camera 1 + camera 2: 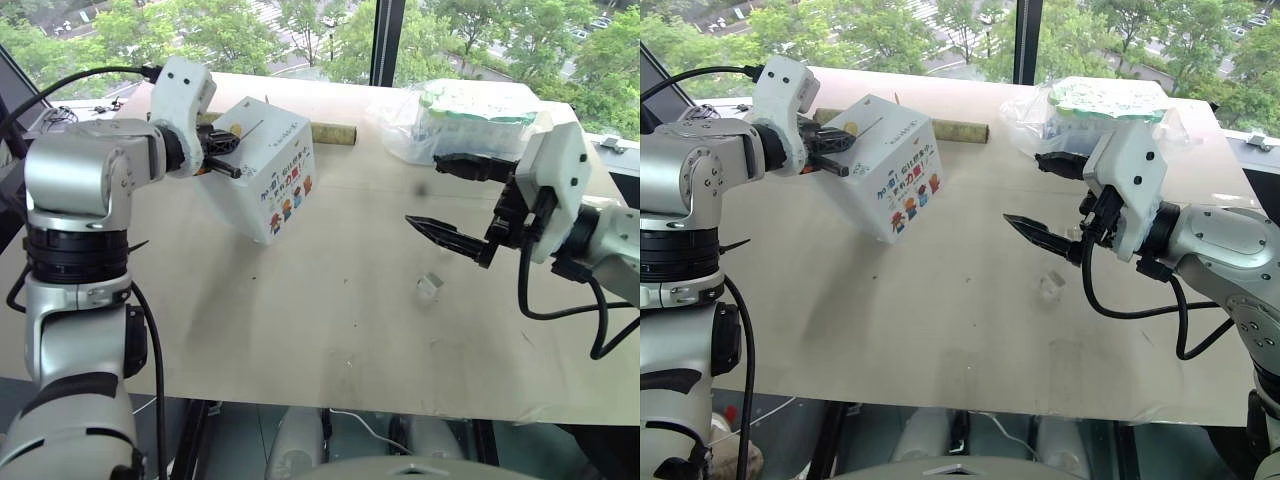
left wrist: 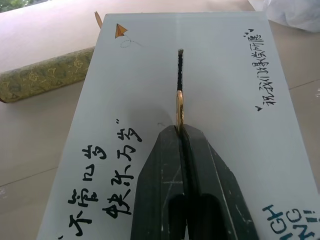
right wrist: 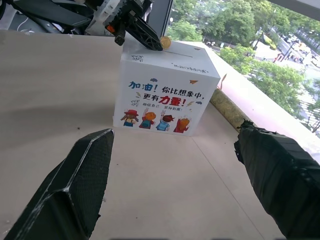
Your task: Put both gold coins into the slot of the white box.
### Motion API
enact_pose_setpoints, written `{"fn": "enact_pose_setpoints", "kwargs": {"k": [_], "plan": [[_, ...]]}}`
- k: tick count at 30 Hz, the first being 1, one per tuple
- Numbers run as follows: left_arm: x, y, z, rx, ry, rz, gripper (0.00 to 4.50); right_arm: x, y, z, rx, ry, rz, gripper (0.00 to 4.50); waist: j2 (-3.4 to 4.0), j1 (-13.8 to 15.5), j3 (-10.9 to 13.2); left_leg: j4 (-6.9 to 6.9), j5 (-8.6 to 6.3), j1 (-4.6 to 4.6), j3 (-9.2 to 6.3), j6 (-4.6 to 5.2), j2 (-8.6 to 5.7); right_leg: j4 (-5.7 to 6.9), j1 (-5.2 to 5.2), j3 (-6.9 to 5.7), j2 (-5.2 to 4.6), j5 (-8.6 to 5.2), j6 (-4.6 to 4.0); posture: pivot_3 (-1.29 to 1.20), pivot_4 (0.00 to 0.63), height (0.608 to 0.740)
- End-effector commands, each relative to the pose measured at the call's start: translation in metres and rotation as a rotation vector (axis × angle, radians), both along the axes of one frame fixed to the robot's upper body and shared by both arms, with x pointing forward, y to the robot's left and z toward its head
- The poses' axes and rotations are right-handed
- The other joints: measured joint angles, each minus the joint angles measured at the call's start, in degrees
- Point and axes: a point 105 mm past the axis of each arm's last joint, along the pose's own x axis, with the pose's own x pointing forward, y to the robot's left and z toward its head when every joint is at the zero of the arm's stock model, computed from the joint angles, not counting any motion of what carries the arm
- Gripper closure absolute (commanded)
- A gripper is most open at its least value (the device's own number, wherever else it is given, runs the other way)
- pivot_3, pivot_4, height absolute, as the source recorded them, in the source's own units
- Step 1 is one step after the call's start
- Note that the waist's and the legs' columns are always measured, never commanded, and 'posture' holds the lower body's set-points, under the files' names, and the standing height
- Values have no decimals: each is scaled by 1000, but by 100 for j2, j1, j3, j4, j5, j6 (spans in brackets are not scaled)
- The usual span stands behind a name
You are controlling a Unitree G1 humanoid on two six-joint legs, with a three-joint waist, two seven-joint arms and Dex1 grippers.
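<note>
- The left gripper (image 2: pixel 181 131) has its black fingers clamped on a small gold coin (image 2: pixel 179 107), edge-on at the thin dark slot (image 2: pixel 179 70) in the top of the white cardboard box (image 1: pixel 262 180).
- The box stands on the pale table (image 1: pixel 330 320).
- The right gripper (image 1: pixel 450 200) hangs apart from the box, jaws wide and empty.

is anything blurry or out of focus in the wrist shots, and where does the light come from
Left wrist view: the gold coin at the slot is sharp; the left gripper's fingers are slightly soft. Right wrist view: the right gripper's fingers blur up close, while the white box stays crisp. Head views: soft daylight from the window, faint shadows.
</note>
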Motion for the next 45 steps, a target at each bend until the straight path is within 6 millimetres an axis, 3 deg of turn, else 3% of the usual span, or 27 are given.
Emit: {"fn": "enact_pose_setpoints", "kwargs": {"k": [1, 17, 18, 20, 26, 27, 31, 33, 35, 38, 41, 44, 45], "plan": [[1, 3, -24, 10, 100, 16, 4500, -6, -1, 9, -5, -57, 1, 257, 0, 1, 0, 0, 0, 0, 0, 0, 0, 0, 0, 0, 0, 0, 0, 0, 150, 740], [2, 11, -28, 9, 112, 82, 4500, -6, -2, 8, -13, -54, 0, 257, 1, -2, -4, 1, 0, 2, -1, 0, 0, 2, 1, 0, 0, 0, 0, 0, 150, 740], [2, 11, -28, 7, 111, 82, 3932, -6, -2, 8, -13, -53, 0, 205, 1, -2, -4, 1, 0, 3, -1, 0, 0, 3, 2, 0, 0, 0, 0, 0, 150, 740], [3, 11, -25, 12, 99, 84, 3278, -6, -2, 8, -15, -51, -1, 205, 0, -1, -4, 1, 0, 3, -1, 0, 0, 3, 2, 0, 0, 0, 0, 0, 150, 740], [2, 10, -24, 21, 82, 84, 329, -6, -3, 7, -14, -47, -1, 205, 0, 8, -4, 1, 0, 1, -3, 0, -1, 1, 3, -1, -1, 0, 0, 0, 150, 740], [2, 8, -23, 18, 75, 78, 60, -6, -4, 7, -15, -47, -3, 205, 0, 9, -4, 1, 0, 1, -3, 0, -1, 1, 3, -1, -1, 0, 0, 0, 150, 740], [2, -10, -8, -26, -11, -18, 60, -5, -6, 7, -12, -46, -10, 205, 0, 18, -5, 3, 0, 1, -6, 0, -1, 0, 7, -4, -1, 0, 0, 0, 150, 740], [-11, -45, 6, -122, -95, -228, 60, 3, -10, 2, -10, -25, -55, 205, -1, 27, -4, 3, 0, 0, -9, 0, -1, -2, 9, -6, -1, 0, 0, 0, 150, 740], [-22, -66, 19, -197, -228, -361, 60, 16, -19, -7, -11, 27, -134, 205, -3, 28, -2, 8, 0, -11, -16, 0, -1, -5, 9, -11, -2, 0, 0, 0, 150, 740], [-60, -95, 17, -307, -258, -631, 60, 41, -38, -29, -34, 106, -285, 205, -7, -29, -1, 6, 0, -12, -15, 0, 0, -6, 10, -10, -4, 1, 0, 0, 150, 740], [-98, -111, 1, -322, -181, -894, 0, 60, -45, -53, -16, 200, -333, 1163, 2, -100, 5, -7, 0, -8, -13, -1, 1, -5, 3, -5, 2, 1, 0, 0, 150, 740], [-114, -116, -16, -304, -97, -993, 0, 82, -57, -84, -73, 274, -446, 2333, 5, -129, 5, -9, 1, -7, -16, -1, 1, -10, 2, -5, 3, 1, 0, 0, 150, 740], [-116, -116, -23, -270, -78, -1007, 0, 91, -63, -94, -100, 291, -499, 2333, 3, -143, 4, -7, 0, -7, -15, -1, 0, -15, 3, -4, 2, 1, 0, 0, 150, 740]]}}
